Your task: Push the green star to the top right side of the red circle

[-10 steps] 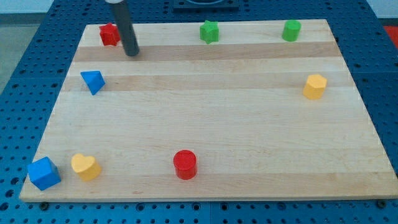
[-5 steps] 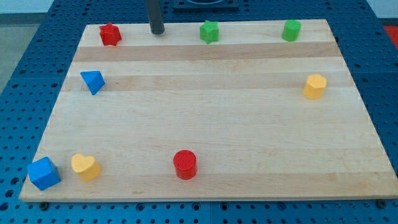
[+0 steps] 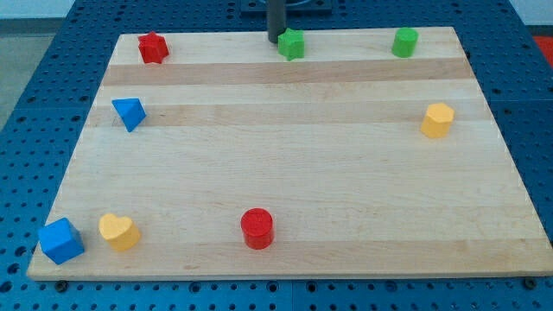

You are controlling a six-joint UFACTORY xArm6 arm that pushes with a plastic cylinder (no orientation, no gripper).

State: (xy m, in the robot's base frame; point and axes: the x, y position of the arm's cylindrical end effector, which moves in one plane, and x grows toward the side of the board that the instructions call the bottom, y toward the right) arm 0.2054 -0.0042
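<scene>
Dark and straight, our rod comes down at the top edge of the pale wooden tabletop point(image 3: 285, 173), and my tip point(image 3: 275, 41) sits just beside the small green star-shaped block point(image 3: 292, 43), on its upper-left side; whether the two touch we cannot tell. We carry no jaws at all (only this plain rod), so nothing is gripped or held.

The green star lies close to the top edge, roughly midway along it. Further along that edge toward the top right corner stands a green cylinder-like block point(image 3: 403, 41), well apart from the star. Toward the top left corner sits a red star-like block point(image 3: 153, 47).

Down the left edge we see a blue pyramid-like block point(image 3: 129, 113), and at the bottom left corner a blue cube point(image 3: 61, 240) with a yellow heart-shaped block point(image 3: 118, 231) just beside it. Near the right edge rests a yellow block point(image 3: 437, 119) of roughly hexagonal shape.

The red circle block point(image 3: 257, 228) stands near the bottom edge, a little left of its middle, and well apart from the green star, almost the whole depth of the tabletop between them.
</scene>
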